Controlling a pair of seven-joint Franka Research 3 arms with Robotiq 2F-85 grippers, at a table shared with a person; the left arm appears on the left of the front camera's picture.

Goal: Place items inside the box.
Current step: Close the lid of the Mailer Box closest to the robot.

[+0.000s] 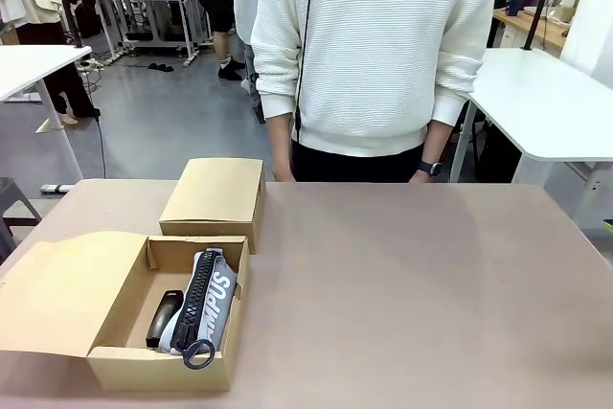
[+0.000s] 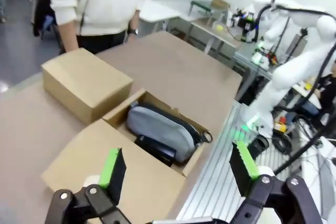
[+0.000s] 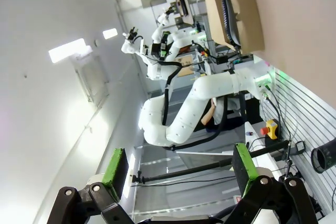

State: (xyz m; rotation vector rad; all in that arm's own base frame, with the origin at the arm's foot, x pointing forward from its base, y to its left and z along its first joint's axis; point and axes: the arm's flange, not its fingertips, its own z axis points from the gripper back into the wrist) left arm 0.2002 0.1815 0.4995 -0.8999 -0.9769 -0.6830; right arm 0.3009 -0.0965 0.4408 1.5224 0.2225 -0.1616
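Now your wide-open left gripper (image 2: pixel 176 174) and right gripper (image 3: pixel 178 169) are holding nothing; the light grey zip pouch (image 1: pixel 213 296) and small black stapler (image 1: pixel 164 318) are lying in the open cardboard box (image 1: pixel 165 368) at 8 o'clock.

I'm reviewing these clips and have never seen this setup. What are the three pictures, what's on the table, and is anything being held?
One camera looks across a brown table at a person standing at the far side. The other two sit on the wrists of two white robot arms, each looking along its own two-fingered claw with green pads. The left claw is open, facing an open cardboard box; the right claw is open too, turned away toward the room. Neither holds anything. Inside the open box lie a light grey zip pouch and a small black stapler. A closed cardboard box sits just behind it.
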